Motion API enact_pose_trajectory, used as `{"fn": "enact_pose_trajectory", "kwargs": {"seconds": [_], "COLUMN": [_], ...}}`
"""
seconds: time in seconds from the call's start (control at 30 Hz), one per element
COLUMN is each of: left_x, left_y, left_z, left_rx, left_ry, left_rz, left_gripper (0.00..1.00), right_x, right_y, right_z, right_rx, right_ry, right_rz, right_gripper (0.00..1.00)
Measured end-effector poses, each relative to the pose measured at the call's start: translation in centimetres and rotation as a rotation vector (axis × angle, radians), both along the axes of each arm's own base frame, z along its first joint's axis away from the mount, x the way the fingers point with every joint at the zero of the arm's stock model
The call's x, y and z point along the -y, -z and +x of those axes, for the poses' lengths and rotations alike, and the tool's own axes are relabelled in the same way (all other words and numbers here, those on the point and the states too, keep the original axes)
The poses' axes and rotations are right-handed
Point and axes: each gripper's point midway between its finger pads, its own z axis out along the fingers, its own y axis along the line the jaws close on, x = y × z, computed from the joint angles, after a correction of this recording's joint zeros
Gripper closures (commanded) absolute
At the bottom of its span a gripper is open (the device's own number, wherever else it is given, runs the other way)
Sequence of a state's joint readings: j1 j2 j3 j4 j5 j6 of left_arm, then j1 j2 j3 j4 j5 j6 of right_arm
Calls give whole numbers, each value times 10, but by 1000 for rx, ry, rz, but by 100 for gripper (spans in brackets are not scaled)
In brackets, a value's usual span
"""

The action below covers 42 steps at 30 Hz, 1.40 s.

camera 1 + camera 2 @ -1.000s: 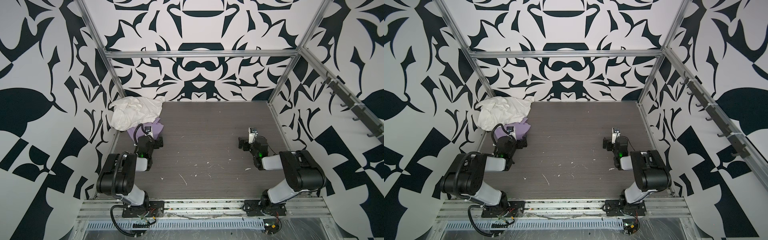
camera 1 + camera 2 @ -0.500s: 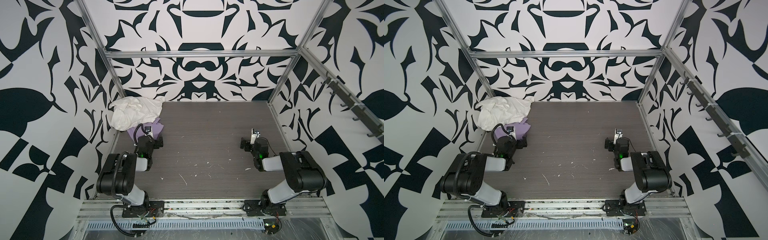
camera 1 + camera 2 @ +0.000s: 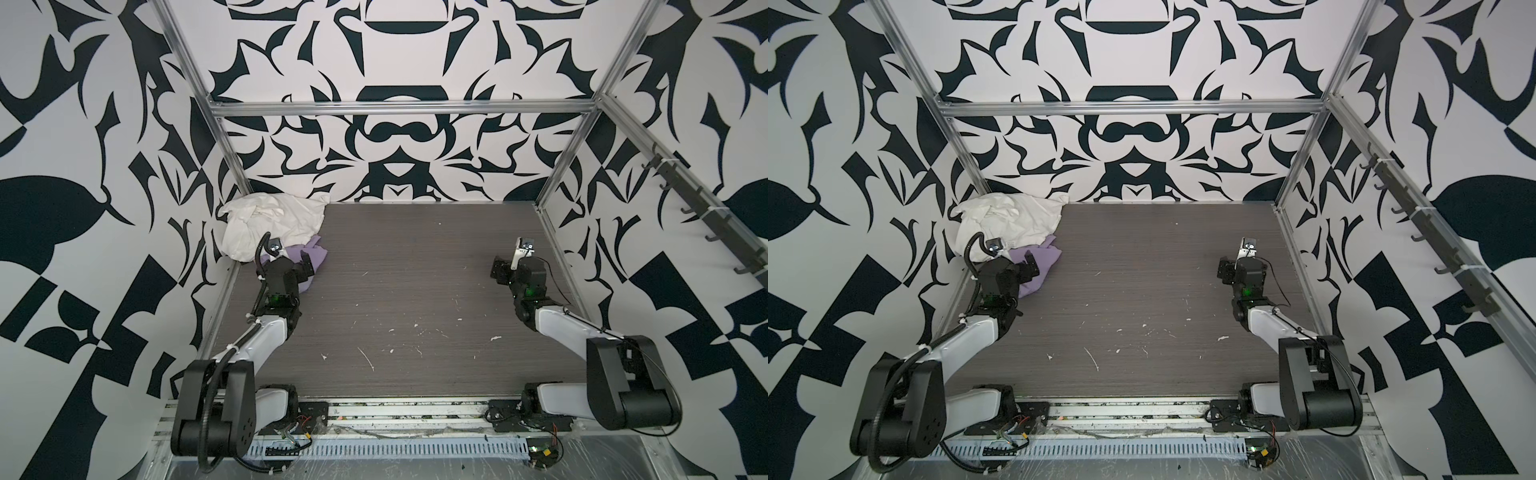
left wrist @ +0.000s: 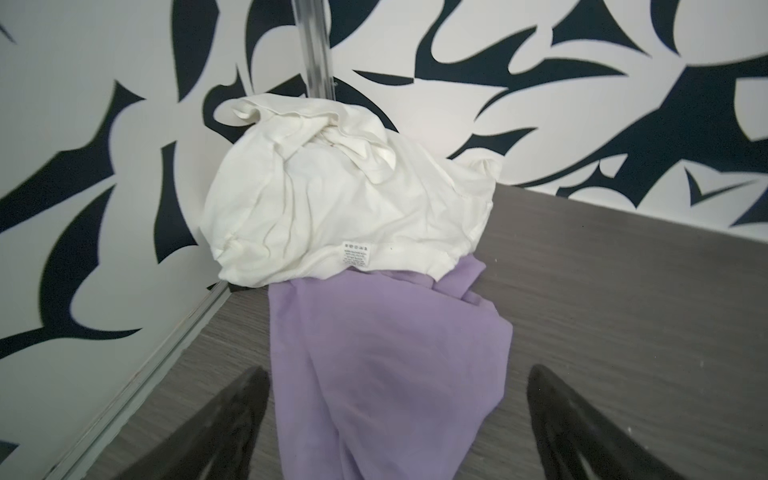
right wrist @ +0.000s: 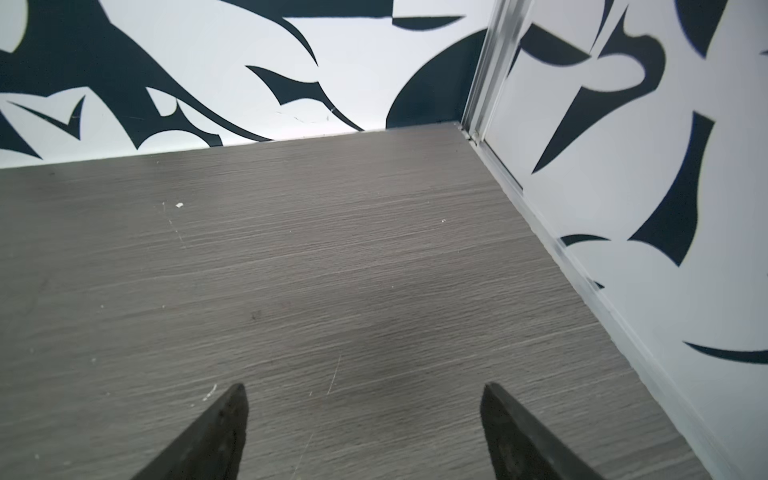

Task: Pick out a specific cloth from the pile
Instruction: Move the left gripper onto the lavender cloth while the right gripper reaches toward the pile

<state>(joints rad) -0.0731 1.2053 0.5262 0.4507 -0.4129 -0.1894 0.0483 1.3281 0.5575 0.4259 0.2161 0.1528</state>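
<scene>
Left wrist view shows the cloth, lilac and limp, spilling out from under the near edge of the pile, its far end tucked beneath it. It looks light, soft and floppy, likely to drag and stretch rather than lift clean. I'd pinch the free fold lying clear of the pile, low and deep. The left gripper hangs over that fold, jaws spread wide, holding nothing. The right gripper, well away from the pile, gapes empty over bare table.
</scene>
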Motion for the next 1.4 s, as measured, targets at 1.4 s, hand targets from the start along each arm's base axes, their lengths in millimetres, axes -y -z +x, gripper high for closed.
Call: {"fn": "enact_pose_trajectory", "kwargs": {"seconds": [1.4], "left_x": [6], "left_y": [87], "left_z": [-13], "left_rx": [-535], "left_ry": [66], "left_rz": [-596], "left_gripper": [23], "right_x": [-374], "right_y": [71], "right_z": [-93], "right_rx": [220], "right_ry": [-1283], "right_rz": [-256], "right_gripper": [22]}}
